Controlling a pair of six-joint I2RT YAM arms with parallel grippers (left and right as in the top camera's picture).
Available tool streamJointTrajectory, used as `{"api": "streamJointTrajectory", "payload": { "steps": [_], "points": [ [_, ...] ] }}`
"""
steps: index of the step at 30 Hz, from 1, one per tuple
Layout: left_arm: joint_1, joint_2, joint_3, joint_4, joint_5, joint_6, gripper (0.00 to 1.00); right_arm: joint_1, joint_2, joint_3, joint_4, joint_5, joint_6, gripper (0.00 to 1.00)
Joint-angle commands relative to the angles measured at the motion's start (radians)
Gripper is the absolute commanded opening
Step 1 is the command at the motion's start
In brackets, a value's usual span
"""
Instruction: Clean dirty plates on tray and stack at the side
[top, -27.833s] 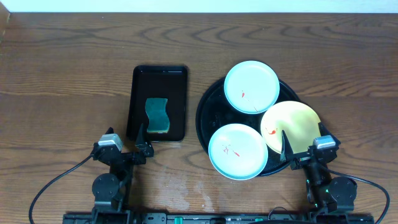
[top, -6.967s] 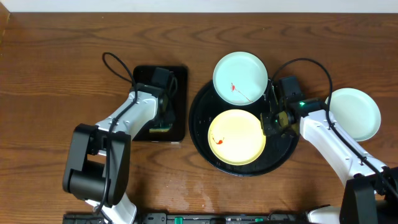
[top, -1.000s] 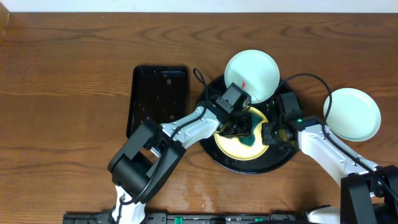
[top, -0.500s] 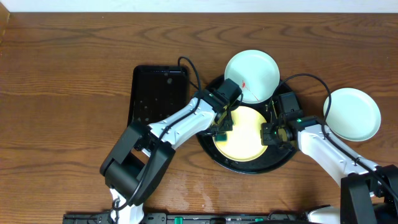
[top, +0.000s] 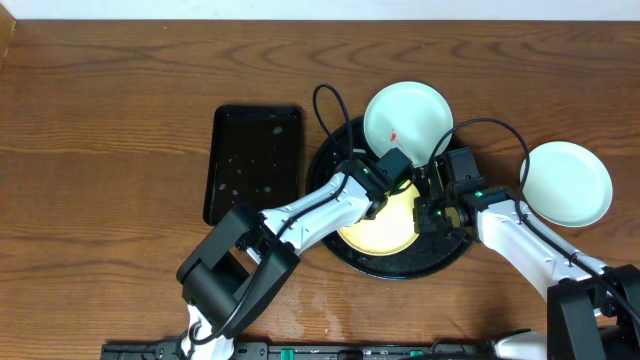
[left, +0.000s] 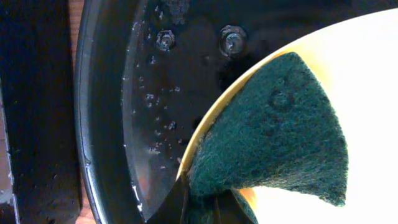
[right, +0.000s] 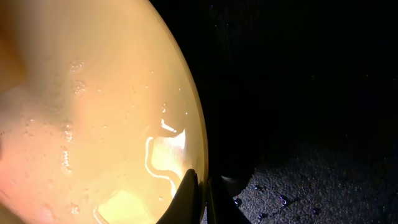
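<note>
A pale yellow plate (top: 382, 228) lies in the round black tray (top: 445, 256). My left gripper (top: 393, 184) is shut on a dark green sponge (left: 273, 137), which presses on the plate's (left: 367, 74) rim and inner face. My right gripper (top: 428, 212) is shut on the right rim of the yellow plate (right: 93, 112), one finger inside and one outside; the plate's face is wet. A mint plate with a red smear (top: 407, 120) rests on the tray's far edge. Another mint plate (top: 567, 183) sits on the table to the right.
A smaller rectangular black tray (top: 253, 160) dotted with water drops lies left of the round tray. Cables from both arms loop above the round tray. Water drops cover the tray floor (left: 143, 112).
The left gripper has swept the sponge across the yellow plate, from its middle to its left edge and now to its upper part. The right gripper has kept its grip on the rim.
</note>
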Motion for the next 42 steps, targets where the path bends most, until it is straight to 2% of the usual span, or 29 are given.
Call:
{"api": "streamJointTrajectory", "payload": {
  "steps": [1,3,9,11,18,23,28,30,36,42],
  "points": [
    [0.04,0.048,-0.041,-0.001,-0.005,-0.005,0.08,-0.006,0.005,-0.009,-0.026,0.111,-0.018,0.01],
    [0.043,0.048,-0.041,0.036,0.117,-0.005,0.07,-0.006,0.005,-0.009,-0.026,0.111,-0.018,0.01],
    [0.043,0.055,-0.05,0.271,0.612,-0.006,0.07,-0.006,0.005,-0.009,-0.028,0.111,-0.018,0.01],
    [0.043,0.063,-0.05,0.324,0.699,-0.017,0.07,-0.006,0.005,-0.009,-0.029,0.111,-0.018,0.01],
    [0.032,0.076,-0.05,0.346,0.864,-0.008,0.08,-0.006,0.005,-0.009,-0.034,0.111,-0.018,0.01],
    [0.032,0.076,-0.05,0.257,0.941,-0.005,0.08,-0.006,0.005,-0.009,-0.035,0.111,-0.018,0.01],
    [0.034,0.076,-0.05,0.148,0.929,0.045,0.07,-0.006,0.005,-0.009,-0.035,0.111,-0.018,0.01],
    [0.046,0.075,-0.05,0.109,0.845,0.047,0.07,-0.006,0.005,-0.009,-0.035,0.111,-0.018,0.01],
    [0.127,0.044,-0.048,0.006,0.393,-0.035,0.08,-0.006,0.005,-0.009,-0.036,0.111,-0.018,0.01],
    [0.156,0.009,-0.047,-0.023,0.048,-0.058,0.07,-0.006,0.005,-0.009,-0.036,0.111,-0.018,0.01]
  ]
}}
